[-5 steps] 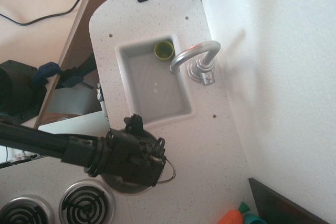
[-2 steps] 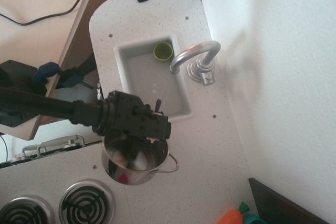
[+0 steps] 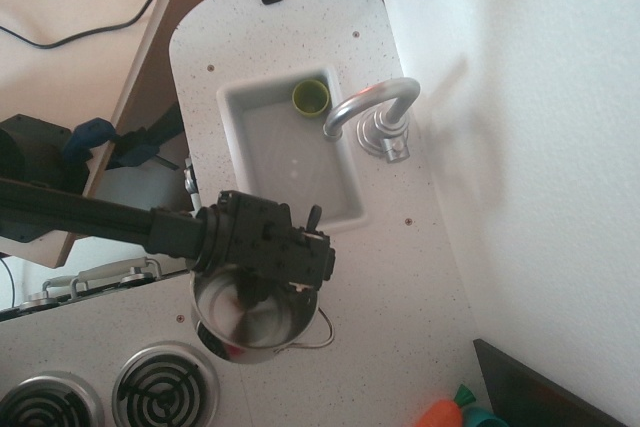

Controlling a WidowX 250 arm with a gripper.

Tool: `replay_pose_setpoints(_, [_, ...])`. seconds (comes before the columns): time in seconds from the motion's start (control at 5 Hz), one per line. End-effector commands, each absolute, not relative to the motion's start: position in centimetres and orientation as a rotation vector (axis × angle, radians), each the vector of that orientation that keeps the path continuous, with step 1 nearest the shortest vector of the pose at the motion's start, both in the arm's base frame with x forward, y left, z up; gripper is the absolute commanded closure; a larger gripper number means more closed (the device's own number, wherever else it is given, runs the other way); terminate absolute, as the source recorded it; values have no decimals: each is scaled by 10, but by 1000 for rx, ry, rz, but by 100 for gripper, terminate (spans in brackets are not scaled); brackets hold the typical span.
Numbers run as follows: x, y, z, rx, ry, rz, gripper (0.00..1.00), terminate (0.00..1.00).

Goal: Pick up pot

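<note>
Pot (image 3: 250,319) sits under the gripper (image 3: 262,282) at the sink's (image 3: 240,147) 6 o'clock — fingers look pinched on its 12 o'clock rim, one inside. Judgement: raise straight and slowly; an off-centre rim hold invites tilt — watch the loop handle (image 3: 318,332).

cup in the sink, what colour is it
Yellow-green; the cup shows best in the observation.image view, at the sink's far corner.
</note>
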State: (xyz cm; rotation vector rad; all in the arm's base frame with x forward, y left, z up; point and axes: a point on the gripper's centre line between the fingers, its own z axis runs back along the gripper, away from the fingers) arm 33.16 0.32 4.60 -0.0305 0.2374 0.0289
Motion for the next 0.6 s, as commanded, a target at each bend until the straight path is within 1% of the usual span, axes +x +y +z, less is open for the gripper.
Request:
replay_pose_setpoints(0.0, [337,-1,55,5,235,26,100,0])
replay_pose_setpoints(0.2, [342,-5,60,33,233,15,100,0])
replay_pose_setpoints(0.4, [345,-9,66,41,213,-17,100,0])
